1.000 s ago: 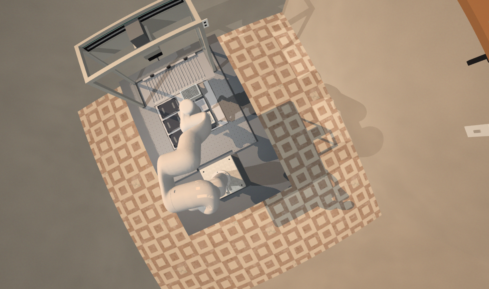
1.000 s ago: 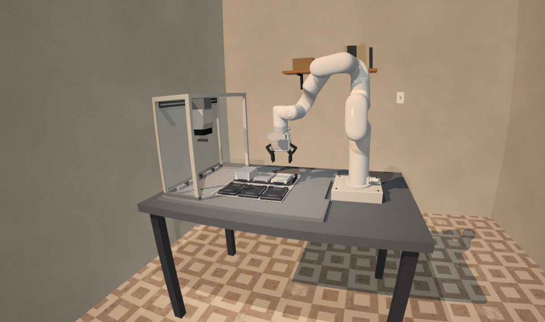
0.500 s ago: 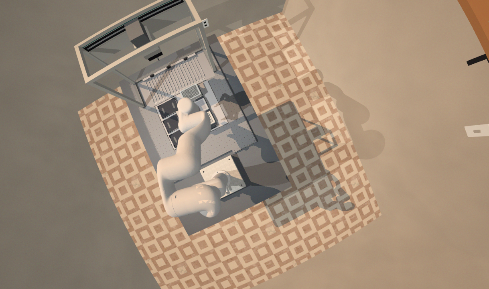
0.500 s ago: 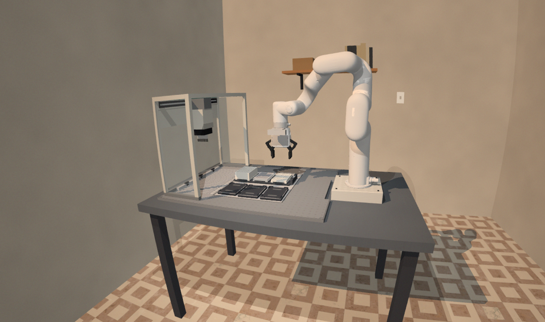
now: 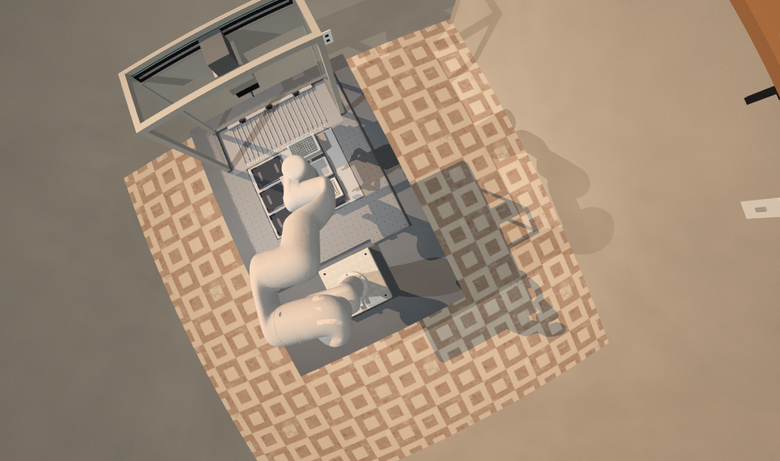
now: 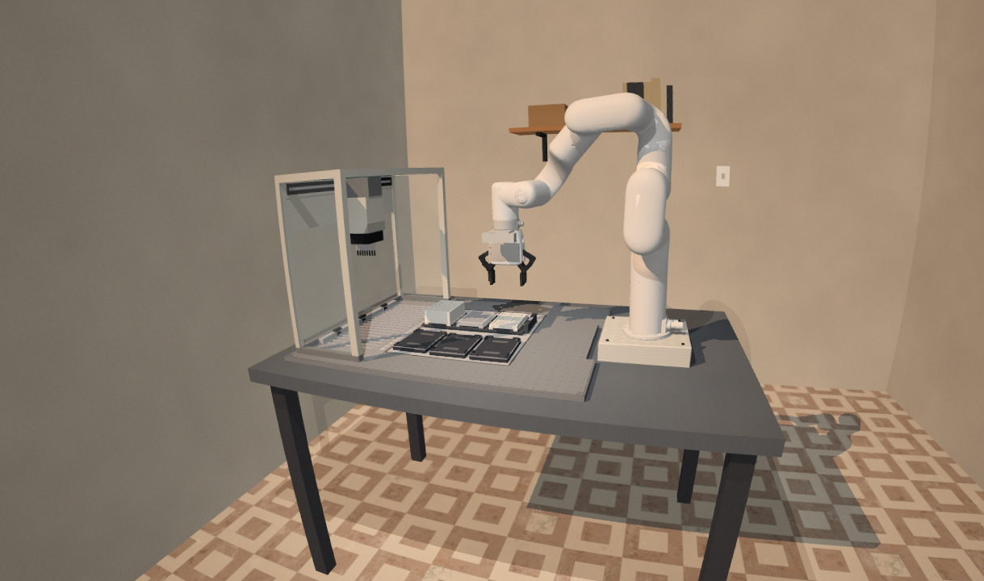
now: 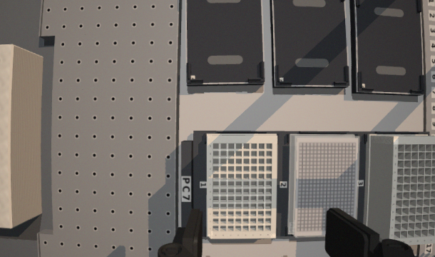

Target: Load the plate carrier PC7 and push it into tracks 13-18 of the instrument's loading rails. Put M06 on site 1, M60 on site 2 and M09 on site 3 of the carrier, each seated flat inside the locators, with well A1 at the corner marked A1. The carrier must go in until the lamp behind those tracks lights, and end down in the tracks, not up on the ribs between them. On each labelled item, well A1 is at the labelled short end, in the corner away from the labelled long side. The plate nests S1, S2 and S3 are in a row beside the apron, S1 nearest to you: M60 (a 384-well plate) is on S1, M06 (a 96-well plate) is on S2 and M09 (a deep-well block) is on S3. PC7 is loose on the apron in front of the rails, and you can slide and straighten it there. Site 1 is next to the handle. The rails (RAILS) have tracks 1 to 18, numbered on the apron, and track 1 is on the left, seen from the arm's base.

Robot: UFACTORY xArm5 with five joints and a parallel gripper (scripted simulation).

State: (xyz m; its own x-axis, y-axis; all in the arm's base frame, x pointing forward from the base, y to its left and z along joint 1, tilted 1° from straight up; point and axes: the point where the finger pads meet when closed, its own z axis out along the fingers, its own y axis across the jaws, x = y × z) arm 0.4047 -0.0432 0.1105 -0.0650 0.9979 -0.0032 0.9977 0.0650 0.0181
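So there's a wooden wall shelf (image 6: 518,131) with a brown box (image 6: 546,115) on it, plus a few upright books (image 6: 651,99) farther along, partly hidden. A black bracket (image 5: 761,95) (image 6: 544,147) sits underneath. Off to the side there's a pale light switch (image 5: 763,208) (image 6: 722,176) on a plain tan wall (image 6: 827,180), and the other wall (image 6: 191,180) looks way greyer. The floor (image 5: 381,395) (image 6: 437,534) is kinda retro: brown and cream squares, with shadows across part of it.

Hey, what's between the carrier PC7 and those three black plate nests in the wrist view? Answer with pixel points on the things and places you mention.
No object lies between PC7 (image 7: 186,157) and the plate nests (image 7: 224,39) (image 7: 310,39) (image 7: 389,43): the wrist view shows a pale strip there, crossed by slanting shadows.
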